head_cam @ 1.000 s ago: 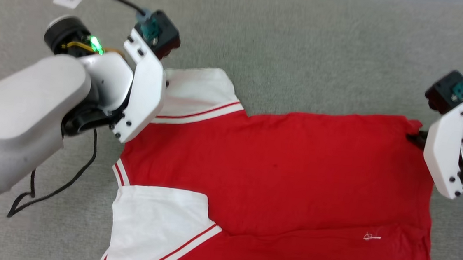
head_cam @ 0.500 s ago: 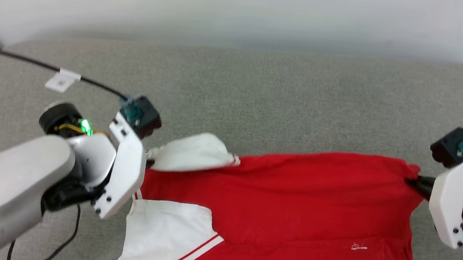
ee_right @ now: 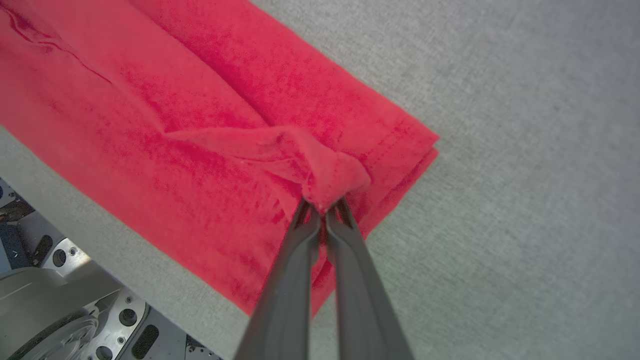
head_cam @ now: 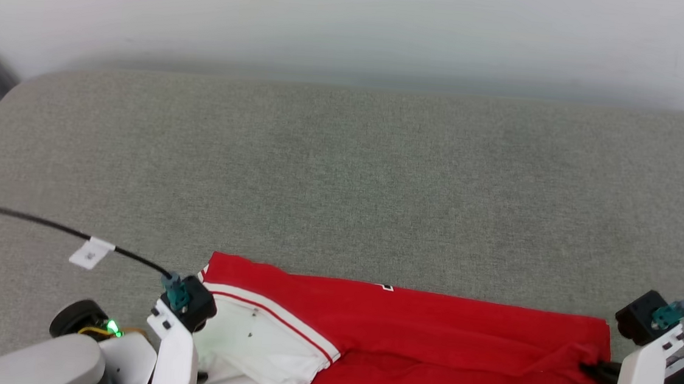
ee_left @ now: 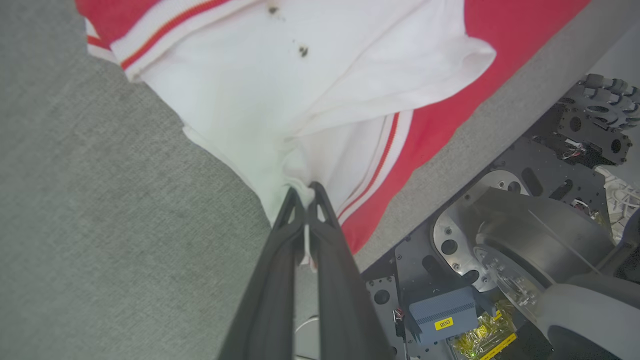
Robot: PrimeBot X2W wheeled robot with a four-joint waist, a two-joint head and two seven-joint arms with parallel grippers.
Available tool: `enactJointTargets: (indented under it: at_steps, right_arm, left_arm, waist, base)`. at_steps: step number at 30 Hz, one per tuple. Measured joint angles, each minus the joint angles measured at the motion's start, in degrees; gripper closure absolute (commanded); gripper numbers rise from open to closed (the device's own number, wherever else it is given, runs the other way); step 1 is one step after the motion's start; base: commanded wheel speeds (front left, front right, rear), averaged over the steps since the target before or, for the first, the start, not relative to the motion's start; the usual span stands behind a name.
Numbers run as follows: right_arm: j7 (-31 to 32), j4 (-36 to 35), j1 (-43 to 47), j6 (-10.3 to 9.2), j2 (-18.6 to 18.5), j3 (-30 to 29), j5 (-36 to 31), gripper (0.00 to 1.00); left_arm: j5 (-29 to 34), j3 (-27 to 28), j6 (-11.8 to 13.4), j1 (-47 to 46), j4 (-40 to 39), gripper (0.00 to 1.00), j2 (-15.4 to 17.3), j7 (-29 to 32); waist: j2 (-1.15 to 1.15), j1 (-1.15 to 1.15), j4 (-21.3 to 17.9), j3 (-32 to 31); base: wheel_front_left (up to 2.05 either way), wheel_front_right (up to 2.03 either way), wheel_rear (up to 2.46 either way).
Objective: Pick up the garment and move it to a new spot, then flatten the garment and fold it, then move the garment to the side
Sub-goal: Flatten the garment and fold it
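The garment is lying along the near edge of the counter. It is doubled over on itself into a long red band running left to right. A white sleeve with red-white striped trim is bunching at its left end.

The left end effector is pinching the white sleeve fabric, its two fingers closed to a thin gap with cloth between them. The right end effector is gripping a puckered red corner at the opposite end, its fingers likewise pressed together on the cloth. Whether the gripped ends are touching the counter or sitting just above it cannot be told.

A black cable carrying a white tag is crossing the counter towards the left wrist.
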Motion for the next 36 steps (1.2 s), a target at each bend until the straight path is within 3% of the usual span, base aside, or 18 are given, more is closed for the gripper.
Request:
enactJointTargets:
  at_steps: [10, 11, 12, 13, 19, 26, 29, 30, 36]
  right_arm:
    - [-0.6, 5.1, 1.3, 0.00, 4.7, -0.5, -1.3, 1.00]
    - [-1.0, 5.2, 1.3, 0.00, 5.0, -0.6, -1.0, 0.80]
    - [-1.2, 5.2, 1.3, 0.00, 5.2, -0.6, -0.9, 0.16]
    - [-1.8, 4.9, 1.3, 0.00, 5.2, -0.7, -1.0, 0.00]
    - [-6.2, 0.0, 3.6, 0.00, 2.4, -3.5, -2.6, 0.00]
    - [-12.1, -5.2, 10.4, 0.00, 1.4, -17.2, -4.2, 0.00]
    - [-13.2, -5.2, 14.4, 0.00, 4.0, -25.2, -5.9, 0.00]
    - [-13.0, -4.1, 20.1, 0.00, 8.8, -34.5, -8.2, 0.00]
    - [-9.8, -3.2, 26.2, 0.00, 17.1, -41.9, -10.3, 0.00]
  left_arm:
    - [1.0, 0.3, -0.4, 4.6, 6.9, 1.00, -2.8, -2.9]
    - [0.5, 0.6, -0.4, 4.9, 7.2, 0.85, -3.3, -3.9]
    - [0.7, 0.9, -0.4, 5.0, 7.3, 0.09, -3.6, -4.9]
    - [1.4, 1.1, -0.2, 5.0, 7.1, 0.00, -3.6, -6.0]
    - [6.1, 3.6, 2.9, 6.1, 4.2, 0.00, -2.3, -16.6]
    - [11.0, 8.0, 12.6, 9.5, 3.0, 0.00, -2.3, -32.1]
    - [13.2, 10.1, 17.3, 10.4, 3.1, 0.00, -2.6, -38.0]
    - [15.0, 12.3, 23.0, 12.3, 3.5, 0.00, -3.5, -43.9]
    - [18.2, 16.9, 29.7, 15.7, 3.0, 0.00, -6.9, -46.8]
  waist:
    - [0.00, 0.00, -0.3, 3.0]
    - [0.00, 0.00, -0.3, 2.8]
    - [0.00, 0.00, -0.3, 2.6]
    - [0.00, 0.00, -0.3, 2.3]
    - [0.00, 0.00, 0.0, -0.4]
    - [0.00, 0.01, 0.4, -2.0]
    - [0.00, 0.01, 0.6, -1.9]
    - [0.00, 0.01, 0.8, -1.7]
    - [0.00, 0.01, 1.3, -0.7]
  base:
    - [0.00, 0.00, 0.00]
    - [0.00, 0.00, 0.00]
    - [0.00, 0.00, 0.00]
    - [0.00, 0.00, 0.00]
    - [0.00, 0.00, 0.00]
    - [0.00, 0.00, 0.00]
    - [0.00, 0.00, 0.00]
    - [0.00, 0.00, 0.00]
    - [0.00, 0.00, 0.00]
